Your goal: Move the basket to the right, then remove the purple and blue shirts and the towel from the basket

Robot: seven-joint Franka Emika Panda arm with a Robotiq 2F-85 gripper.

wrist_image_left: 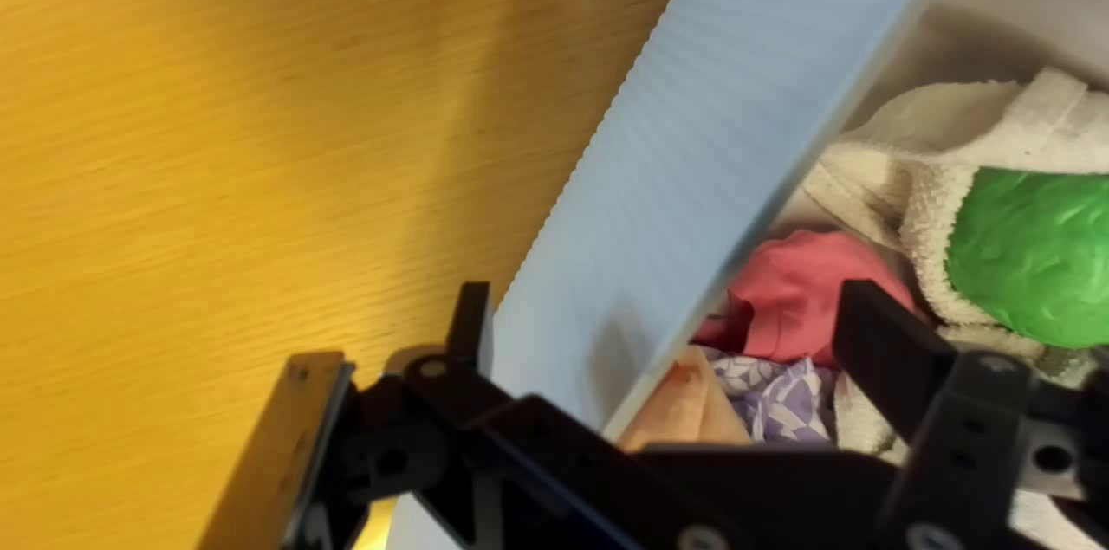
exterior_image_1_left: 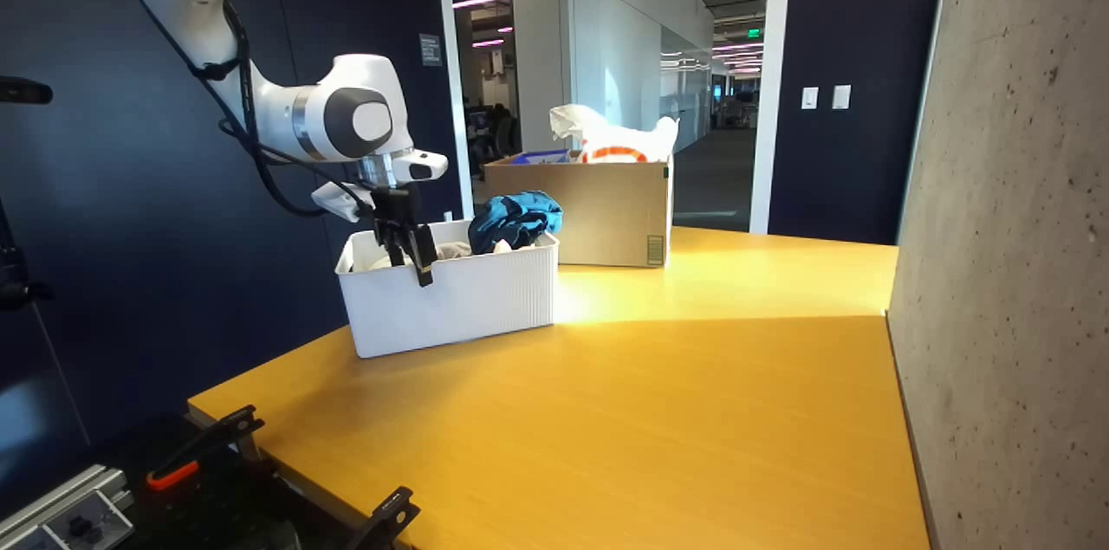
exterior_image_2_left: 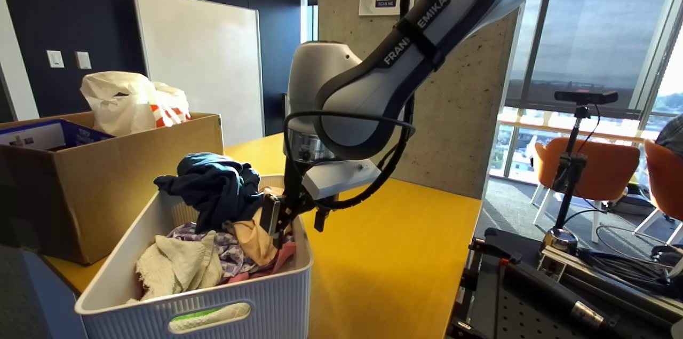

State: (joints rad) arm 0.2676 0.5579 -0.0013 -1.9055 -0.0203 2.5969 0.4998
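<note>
The white basket (exterior_image_1_left: 468, 299) stands on the table with cloths in it; it also shows in an exterior view (exterior_image_2_left: 272, 309) and the wrist view (wrist_image_left: 676, 152). A dark blue shirt (exterior_image_2_left: 213, 189) is heaped at one end, rising above the rim (exterior_image_1_left: 517, 219). A purple-and-white patterned cloth (exterior_image_2_left: 232, 251) lies lower, also in the wrist view (wrist_image_left: 784, 407). A cream towel (exterior_image_2_left: 176, 267) lies at the opposite end (wrist_image_left: 979, 134). My gripper (wrist_image_left: 665, 299) is open astride one long basket wall, one finger outside and one inside (exterior_image_1_left: 411, 270). In an exterior view (exterior_image_2_left: 299, 235) its inner finger is beside peach cloth.
A cardboard box (exterior_image_1_left: 589, 212) with a white plastic bag (exterior_image_1_left: 624, 139) stands close to the basket's blue-shirt end. Peach (exterior_image_2_left: 256, 240) and pink (wrist_image_left: 801, 290) cloths and a green item (wrist_image_left: 1031, 255) are in the basket. A concrete wall (exterior_image_1_left: 1005, 273) borders the yellow table (exterior_image_1_left: 624, 429).
</note>
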